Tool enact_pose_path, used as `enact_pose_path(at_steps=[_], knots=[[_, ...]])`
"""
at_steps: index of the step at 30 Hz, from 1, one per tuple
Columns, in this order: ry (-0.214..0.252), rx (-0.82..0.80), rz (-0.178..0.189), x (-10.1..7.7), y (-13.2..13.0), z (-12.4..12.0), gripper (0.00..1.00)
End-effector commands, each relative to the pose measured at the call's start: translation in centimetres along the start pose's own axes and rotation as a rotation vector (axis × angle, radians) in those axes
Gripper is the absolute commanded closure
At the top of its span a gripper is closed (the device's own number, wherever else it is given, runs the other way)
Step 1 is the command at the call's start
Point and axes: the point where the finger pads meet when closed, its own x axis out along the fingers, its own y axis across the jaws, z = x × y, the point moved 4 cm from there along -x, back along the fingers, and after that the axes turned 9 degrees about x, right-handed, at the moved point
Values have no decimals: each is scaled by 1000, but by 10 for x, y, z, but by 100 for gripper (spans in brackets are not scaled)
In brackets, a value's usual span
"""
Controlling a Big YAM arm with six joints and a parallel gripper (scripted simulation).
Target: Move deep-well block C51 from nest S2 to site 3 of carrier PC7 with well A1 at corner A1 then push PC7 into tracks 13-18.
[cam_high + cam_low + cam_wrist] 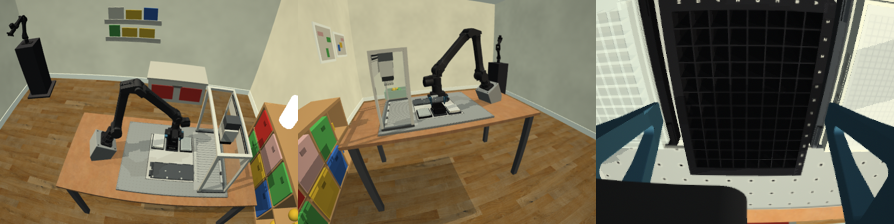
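Observation:
The black deep-well block C51 (745, 72) sits in the middle plate nest, between two white plates. Small grey marks run along its far short rim and its right long rim in the wrist view. My gripper (743, 111) is open and empty, just above the block's near end, with one blue finger outside each long side and not touching it. The block also shows in the top view (171, 145) and the exterior view (439, 109), under the gripper (172, 138). The grey carrier PC7 (171, 171) lies empty on the apron beside the rails (207, 162).
A white plate sits in the nest on each side of the block (158, 141) (186, 144). The white instrument frame (224, 139) with its pipetting head (230, 127) stands over the rails. The arm's grey base (102, 148) sits at the mat's left.

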Motion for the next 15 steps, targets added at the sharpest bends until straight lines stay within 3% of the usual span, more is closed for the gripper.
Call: enact_pose_path(at_steps=[1, 6, 15], knots=[[-1, 1, 7, 4, 2, -3, 0], [5, 1, 20, 4, 8, -6, 0], [1, 1, 12, 16, 4, -4, 0]])
